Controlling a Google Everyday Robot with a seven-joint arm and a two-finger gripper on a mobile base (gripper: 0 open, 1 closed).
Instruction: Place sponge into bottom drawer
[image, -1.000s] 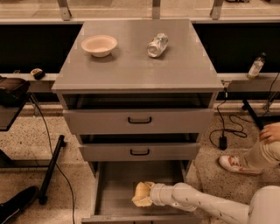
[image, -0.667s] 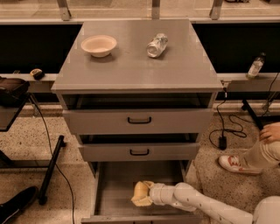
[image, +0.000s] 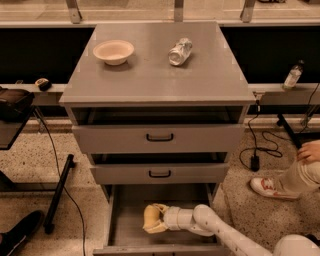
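Note:
The grey cabinet's bottom drawer (image: 126, 215) is pulled open, showing its flat grey floor. My gripper (image: 155, 219) reaches into it from the lower right, on the end of the white arm (image: 210, 227). It is starting to open around the pale yellow sponge (image: 148, 219), low over the middle of the drawer floor. I cannot tell whether the sponge touches the floor. The yellowish fingers partly hide the sponge.
A pale bowl (image: 113, 51) and a crushed silver can (image: 180, 51) lie on the cabinet top (image: 150, 75). The two upper drawers (image: 160, 137) stand slightly open above my arm. A person's leg and shoe (image: 270, 187) are at the right. Cables lie on the floor.
My gripper with the sponge has shifted slightly left and further into the bottom drawer. Nothing else has moved.

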